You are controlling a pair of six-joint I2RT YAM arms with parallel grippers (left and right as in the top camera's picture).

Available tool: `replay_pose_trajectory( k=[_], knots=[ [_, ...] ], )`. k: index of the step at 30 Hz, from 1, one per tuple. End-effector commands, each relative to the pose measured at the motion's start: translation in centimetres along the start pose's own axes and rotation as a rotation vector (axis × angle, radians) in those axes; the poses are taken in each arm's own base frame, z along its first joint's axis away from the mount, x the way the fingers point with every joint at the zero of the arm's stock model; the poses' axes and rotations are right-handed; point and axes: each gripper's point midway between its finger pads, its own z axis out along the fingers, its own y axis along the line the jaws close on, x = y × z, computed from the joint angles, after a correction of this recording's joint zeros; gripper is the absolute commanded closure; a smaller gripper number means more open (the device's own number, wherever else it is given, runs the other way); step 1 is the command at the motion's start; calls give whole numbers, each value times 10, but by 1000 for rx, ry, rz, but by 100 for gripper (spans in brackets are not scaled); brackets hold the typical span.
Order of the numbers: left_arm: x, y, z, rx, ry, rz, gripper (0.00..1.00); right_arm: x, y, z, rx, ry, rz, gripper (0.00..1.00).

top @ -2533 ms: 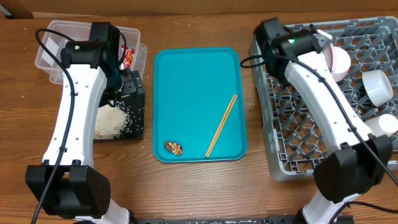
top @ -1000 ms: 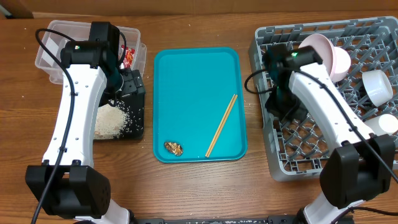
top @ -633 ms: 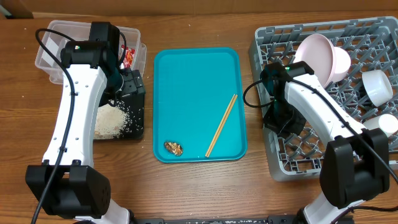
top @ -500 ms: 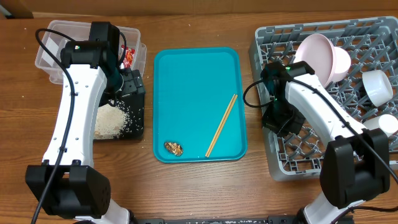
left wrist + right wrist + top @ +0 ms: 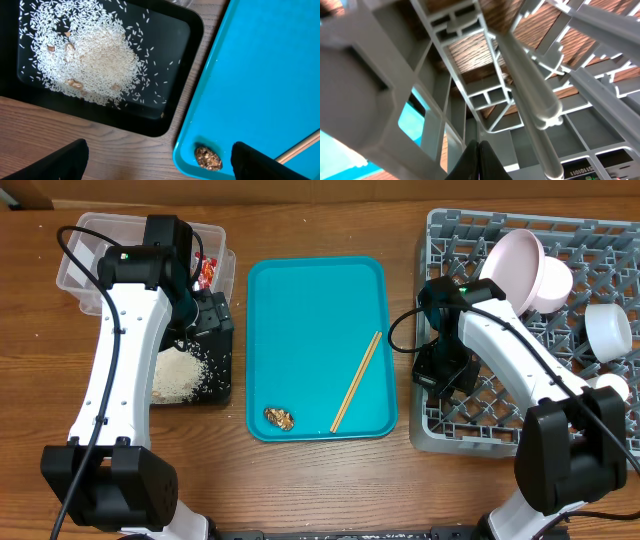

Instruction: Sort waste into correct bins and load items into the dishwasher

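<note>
Wooden table [image 5: 320, 490]; left fingers [image 5: 60, 162] apart, empty; right fingers [image 5: 480, 160] together, perhaps touching rack [image 5: 450, 230]

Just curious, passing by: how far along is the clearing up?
Not done yet, by the look of it: rice lies in the black tray, a red wrapper in the clear tub, and a plate and a cup sit in the grey rack. In hand: nothing; the left hand hangs open, the right hand is shut among the rack's bars. Left: the chopsticks and the brown scrap on the teal tray.
</note>
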Motion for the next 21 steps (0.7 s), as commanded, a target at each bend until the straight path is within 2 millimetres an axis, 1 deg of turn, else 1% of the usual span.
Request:
replay_pose_trajectory(
  k=[1,7,12,15,21],
  knots=[
    [-3,-2,-10,17,-28,-14,7,4,3,-6,-28,-10,-11,96],
    [-3,-2,-10,17,-28,-14,7,5,-1,-6,-13,-10,-9,96],
    [-3,-2,-10,16,-28,-13,7,-1,-7,-9,23,-46,-1,96],
    [-3,-2,-10,16,-28,-13,7,-7,-14,-18,41,-96,34,96],
    [-3,-2,-10,17,-30,-13,7,-16,-24,-40,-1,-168,69,96]
  ],
)
